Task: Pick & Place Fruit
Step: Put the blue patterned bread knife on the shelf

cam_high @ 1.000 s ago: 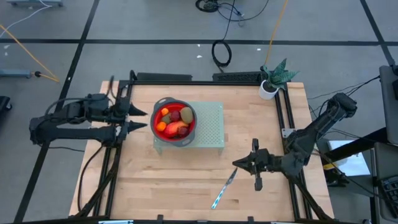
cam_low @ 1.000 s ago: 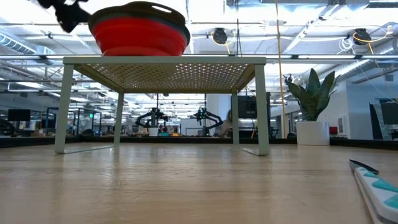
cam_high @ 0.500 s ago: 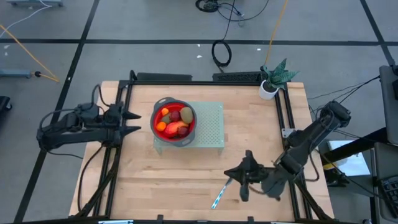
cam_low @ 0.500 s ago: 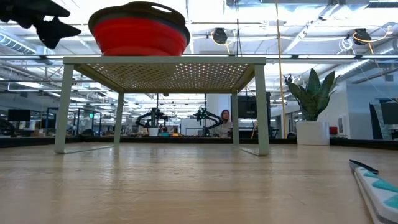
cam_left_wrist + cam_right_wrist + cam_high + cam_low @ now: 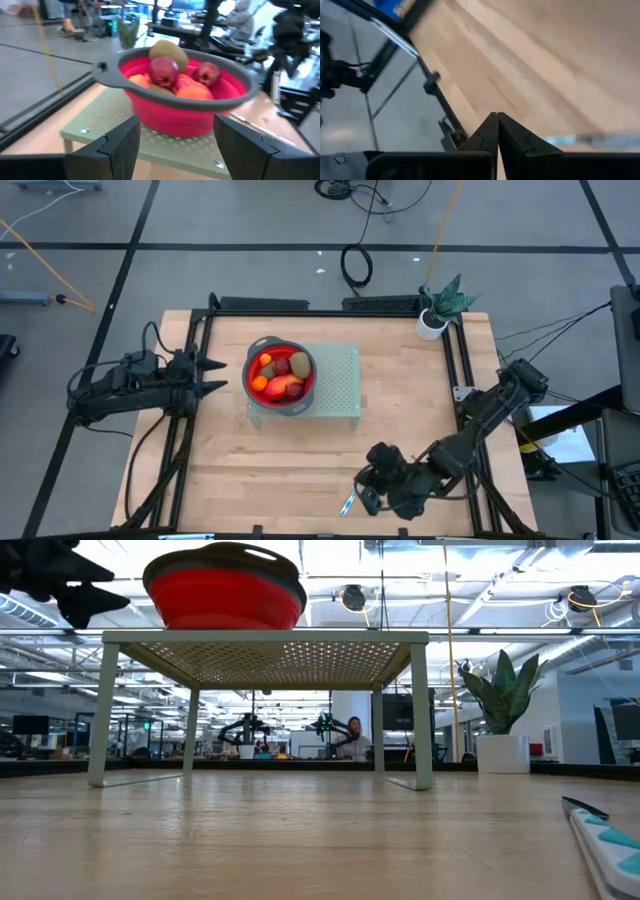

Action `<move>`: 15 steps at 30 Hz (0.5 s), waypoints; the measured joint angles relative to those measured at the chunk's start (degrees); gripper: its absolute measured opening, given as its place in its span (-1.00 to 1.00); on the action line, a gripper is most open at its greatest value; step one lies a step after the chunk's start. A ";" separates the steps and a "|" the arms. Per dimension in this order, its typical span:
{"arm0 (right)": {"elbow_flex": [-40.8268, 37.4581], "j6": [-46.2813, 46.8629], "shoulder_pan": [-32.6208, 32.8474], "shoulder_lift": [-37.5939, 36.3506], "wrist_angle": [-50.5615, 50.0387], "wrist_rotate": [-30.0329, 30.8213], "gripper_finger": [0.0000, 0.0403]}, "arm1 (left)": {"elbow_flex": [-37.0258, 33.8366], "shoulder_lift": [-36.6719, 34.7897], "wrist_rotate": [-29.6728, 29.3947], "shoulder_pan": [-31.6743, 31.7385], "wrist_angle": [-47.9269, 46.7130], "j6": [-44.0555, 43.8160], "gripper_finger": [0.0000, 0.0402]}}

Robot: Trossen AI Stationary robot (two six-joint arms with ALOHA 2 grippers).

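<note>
While I watch from overhead, the wooden bench (image 5: pixel 300 450) fills most of my view, with a pale green perforated rack (image 5: pixel 335 385) standing on it toward the far side. On the rack's left end sits the red bowl (image 5: pixel 281 376), its grey rim overhanging the rack edge a little. From table height I see the bowl (image 5: pixel 224 595) perched on top of the rack (image 5: pixel 265 650), whose legs rest on the bench.

My left arm reaches in from the left edge, and its left end effector (image 5: pixel 212 375) hangs just beside the bowl without touching it, fingers spread apart. Through that wrist camera the two dark fingers (image 5: pixel 120 145) stand apart in front of the bowl (image 5: pixel 180 107), nothing between them.

My right arm folds low over the near right part of the bench, and the right end effector (image 5: pixel 368 498) sits close to the near edge. In its wrist camera the fingers (image 5: pixel 490 132) are pressed together to a point, holding nothing that I can see.

A small potted plant (image 5: pixel 440 308) stands at the far right corner.

The knife (image 5: pixel 350 500), silver and blue, lies on the bench just beside the right end effector.

All the fruit (image 5: pixel 280 375) I can see lies heaped inside the bowl: red, orange and olive-brown pieces.
</note>
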 joint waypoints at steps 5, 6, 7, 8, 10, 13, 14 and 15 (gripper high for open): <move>0.32 13.36 0.00 2.81 -1.14 -7.93 -1.00 | -1.79 0.06 -1.77 0.02 2.57 1.66 0.25; 0.32 15.56 0.03 3.34 -1.06 -9.27 -1.00 | -2.01 0.04 -1.58 0.02 3.02 2.50 0.25; 0.32 17.47 0.03 3.85 -0.79 -10.53 -1.00 | -2.35 0.04 -1.15 -0.02 3.17 3.33 0.25; 0.35 19.42 0.03 4.34 -0.58 -11.17 -1.00 | -2.73 0.07 -0.73 -0.02 3.15 4.14 0.25; 0.37 23.32 0.03 5.28 -0.64 -12.52 -1.00 | -3.31 0.02 -0.56 -0.02 3.54 4.67 0.25; 0.37 28.64 -0.15 6.49 -0.58 -15.30 -1.00 | -4.35 0.00 -0.57 -0.02 5.06 4.88 0.25; 0.37 30.22 -0.30 6.86 -0.32 -16.39 -1.00 | -4.91 0.00 -0.57 -0.02 5.44 4.88 0.25; 0.38 31.68 -0.49 7.32 0.04 -17.41 -1.00 | -5.27 0.00 -0.59 -0.02 5.49 4.88 0.25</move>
